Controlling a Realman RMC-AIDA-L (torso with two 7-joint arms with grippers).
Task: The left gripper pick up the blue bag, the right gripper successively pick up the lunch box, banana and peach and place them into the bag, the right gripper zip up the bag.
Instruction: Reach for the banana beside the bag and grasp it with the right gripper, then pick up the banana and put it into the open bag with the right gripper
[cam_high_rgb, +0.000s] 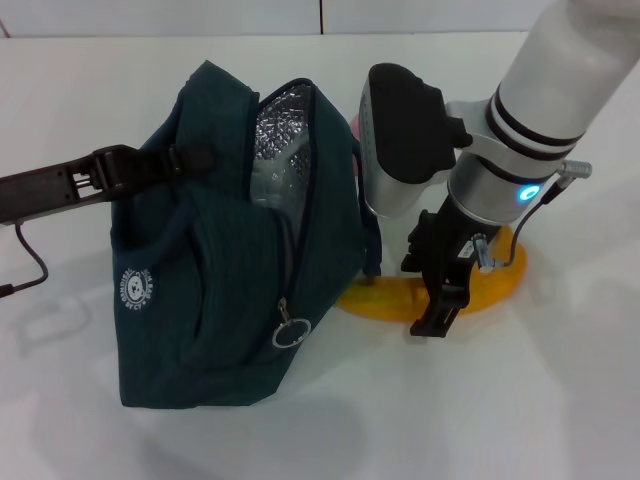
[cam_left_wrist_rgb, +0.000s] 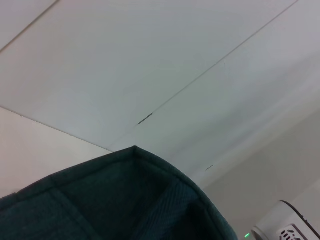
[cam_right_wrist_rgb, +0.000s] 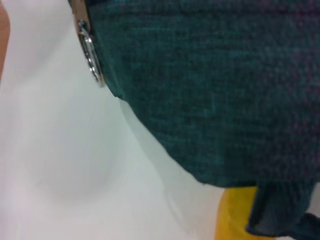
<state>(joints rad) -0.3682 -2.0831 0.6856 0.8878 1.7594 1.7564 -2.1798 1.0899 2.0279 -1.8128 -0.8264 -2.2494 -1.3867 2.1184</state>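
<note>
The blue bag (cam_high_rgb: 215, 260) stands on the white table (cam_high_rgb: 560, 400), on the robot's left side of the scene. Its top is unzipped and shows a silver lining (cam_high_rgb: 280, 140) inside. A metal zipper ring (cam_high_rgb: 289, 333) hangs on the front of the bag. The left gripper (cam_high_rgb: 110, 170) comes from the left and is clenched on the bag's top handle (cam_high_rgb: 185, 158). Just beside the bag, on its right, the banana (cam_high_rgb: 490, 285) lies on the table. The right gripper (cam_high_rgb: 440, 290) hangs low over the banana, with its fingers pointing down at it; they are spread open. A small pink thing (cam_high_rgb: 356, 122) shows behind the bag, mostly hidden.
</note>
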